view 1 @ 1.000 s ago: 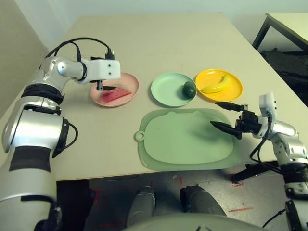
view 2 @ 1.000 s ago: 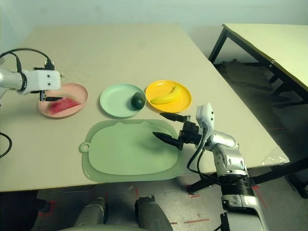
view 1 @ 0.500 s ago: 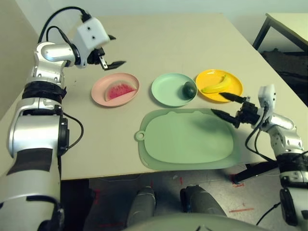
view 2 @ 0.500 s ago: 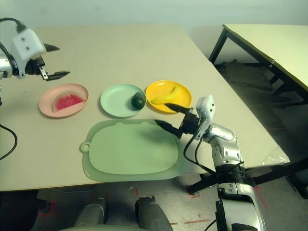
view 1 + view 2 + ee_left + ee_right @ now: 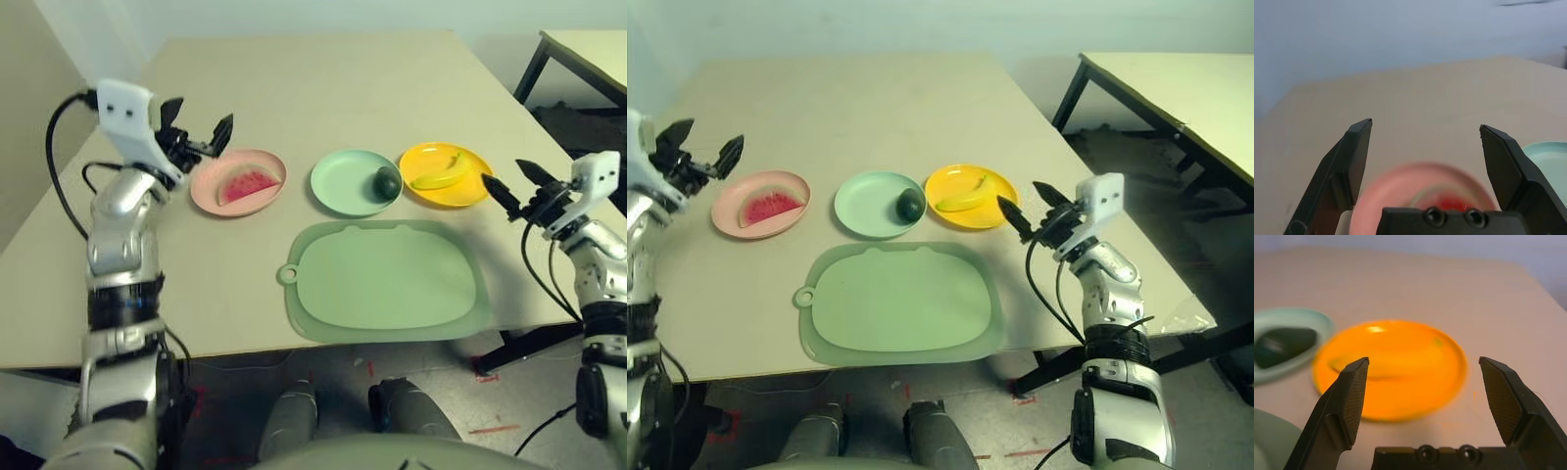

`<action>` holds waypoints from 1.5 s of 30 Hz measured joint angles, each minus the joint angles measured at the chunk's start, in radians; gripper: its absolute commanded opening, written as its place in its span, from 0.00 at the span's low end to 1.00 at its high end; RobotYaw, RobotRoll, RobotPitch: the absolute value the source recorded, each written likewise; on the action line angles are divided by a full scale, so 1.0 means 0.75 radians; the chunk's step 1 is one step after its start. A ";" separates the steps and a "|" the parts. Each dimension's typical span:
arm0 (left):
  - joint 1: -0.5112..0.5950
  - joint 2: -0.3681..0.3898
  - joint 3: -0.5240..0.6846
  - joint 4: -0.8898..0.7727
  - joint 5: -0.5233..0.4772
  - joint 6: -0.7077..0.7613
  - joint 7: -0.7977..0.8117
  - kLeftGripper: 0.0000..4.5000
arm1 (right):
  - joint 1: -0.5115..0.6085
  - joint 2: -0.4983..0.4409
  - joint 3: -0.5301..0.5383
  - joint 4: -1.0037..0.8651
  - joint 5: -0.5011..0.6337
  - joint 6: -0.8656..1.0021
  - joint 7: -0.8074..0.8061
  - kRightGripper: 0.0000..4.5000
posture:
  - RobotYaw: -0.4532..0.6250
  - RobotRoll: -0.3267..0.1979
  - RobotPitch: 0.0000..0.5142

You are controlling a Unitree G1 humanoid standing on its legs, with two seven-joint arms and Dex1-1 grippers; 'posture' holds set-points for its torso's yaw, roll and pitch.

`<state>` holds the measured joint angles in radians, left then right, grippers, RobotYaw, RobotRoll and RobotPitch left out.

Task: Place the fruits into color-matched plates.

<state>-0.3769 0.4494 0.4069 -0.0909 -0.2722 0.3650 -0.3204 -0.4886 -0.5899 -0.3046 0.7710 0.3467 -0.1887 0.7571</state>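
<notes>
Left end effector (image 5: 203,119) open and empty, raised, fingers spread and pointing away from body; right end effector (image 5: 506,176) open and empty too, fingers angled forward and inward. Both forearms reaching forward, wrists bent, well apart.

So the pale desk (image 5: 323,93) is holding up a pink plate (image 5: 208,203), a mint green plate (image 5: 333,186) and a yellow plate (image 5: 431,152), with a light green cutting mat (image 5: 382,279) lying closer to the robot.
</notes>
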 measured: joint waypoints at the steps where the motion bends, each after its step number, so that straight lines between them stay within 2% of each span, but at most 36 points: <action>1: 0.036 -0.003 0.016 -0.035 -0.009 0.016 0.019 0.99 | -0.008 -0.011 -0.003 0.050 -0.008 -0.021 -0.007 1.00 | 0.47 0.62 0.25; 8: 0.308 -0.070 0.055 -0.170 -0.023 0.039 0.115 0.99 | -0.112 -0.090 -0.015 0.347 -0.052 -0.166 -0.031 1.00 | 0.48 0.62 0.27; 14: 0.389 -0.072 0.078 -0.180 -0.006 -0.006 0.149 0.99 | -0.184 -0.153 -0.041 0.478 -0.069 -0.225 -0.059 1.00 | 0.48 0.62 0.29; 25: 0.386 0.005 0.038 -0.169 0.017 -0.076 0.095 0.99 | -0.224 -0.142 -0.042 0.535 -0.098 -0.250 -0.054 1.00 | 0.50 0.62 0.29; 45: 0.407 0.039 0.043 -0.195 0.002 -0.070 0.093 0.99 | -0.268 -0.150 -0.047 0.561 -0.103 -0.250 -0.031 1.00 | 0.50 0.62 0.29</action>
<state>-0.0718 0.4784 0.4391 -0.2374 -0.2705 0.3126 -0.2510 -0.6895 -0.7027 -0.3400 1.1920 0.2697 -0.3765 0.7339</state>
